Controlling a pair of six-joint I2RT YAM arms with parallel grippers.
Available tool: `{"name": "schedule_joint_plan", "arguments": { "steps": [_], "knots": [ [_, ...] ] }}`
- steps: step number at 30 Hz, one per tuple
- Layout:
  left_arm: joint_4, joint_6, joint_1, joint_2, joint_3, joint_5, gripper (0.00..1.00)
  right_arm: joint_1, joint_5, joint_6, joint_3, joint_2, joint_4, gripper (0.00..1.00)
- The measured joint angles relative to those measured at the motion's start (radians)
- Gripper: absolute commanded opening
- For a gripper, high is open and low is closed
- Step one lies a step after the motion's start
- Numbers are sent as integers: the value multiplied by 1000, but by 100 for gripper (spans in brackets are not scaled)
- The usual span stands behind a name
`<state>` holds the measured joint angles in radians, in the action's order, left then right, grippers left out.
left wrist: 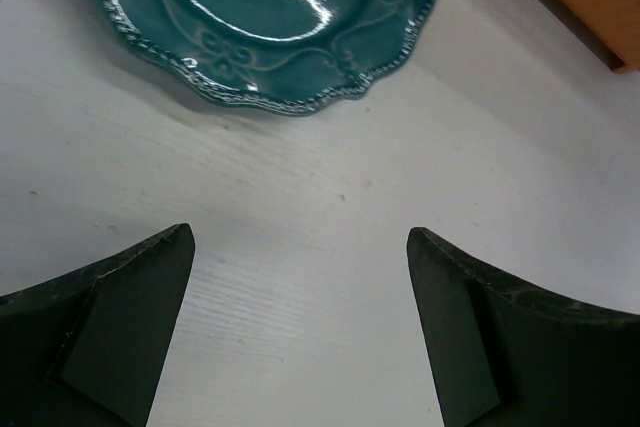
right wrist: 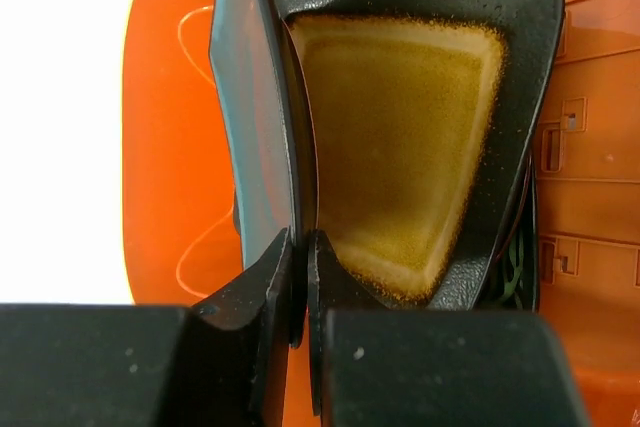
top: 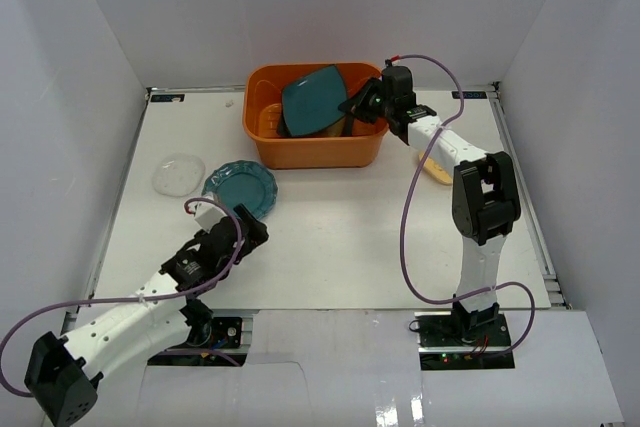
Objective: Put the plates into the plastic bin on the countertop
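No legible text, numbers or brand marks in any view. Dark tag [top: 166, 98] at far left corner of counter [top: 340, 237], second tag [top: 474, 95] at far right corner: both too small to read. Round plate [left wrist: 270, 17]: raised scrollwork only.

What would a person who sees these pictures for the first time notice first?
The bright orange bin at the far middle of the white table, where the right arm's fingers pinch a teal square plate standing on edge beside a dark gold-centred plate. Next, the teal scalloped plate lying flat on the left, just ahead of the left arm's fingers, spread open.
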<state>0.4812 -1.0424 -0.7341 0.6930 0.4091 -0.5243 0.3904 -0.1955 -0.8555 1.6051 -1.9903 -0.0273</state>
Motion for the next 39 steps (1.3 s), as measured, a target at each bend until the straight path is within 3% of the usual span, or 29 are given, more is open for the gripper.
{"name": "schedule_joint_plan", "arguments": {
  "steps": [7,15,18,21,27,37,39],
  "knots": [
    [-104,-22,162,81,-69,26,98,-9,-21,3,-8,0,-29,51],
    [-266,-32,342,151,-101,122,98,-17,-36,45,-58,23,-23,84],
    [-336,-33,396,176,-127,156,98,-17,-42,69,-87,62,-15,91],
    [-416,-41,439,195,-172,193,97,-18,-55,90,-100,121,-25,91],
    [-630,-86,514,252,-240,268,80,-16,-91,113,-195,325,-88,90],
    [-852,-143,530,327,-322,281,61,33,-101,134,-462,564,-178,89],
    [-891,-153,530,346,-333,274,51,64,-100,137,-518,598,-187,89]
  ]
}}
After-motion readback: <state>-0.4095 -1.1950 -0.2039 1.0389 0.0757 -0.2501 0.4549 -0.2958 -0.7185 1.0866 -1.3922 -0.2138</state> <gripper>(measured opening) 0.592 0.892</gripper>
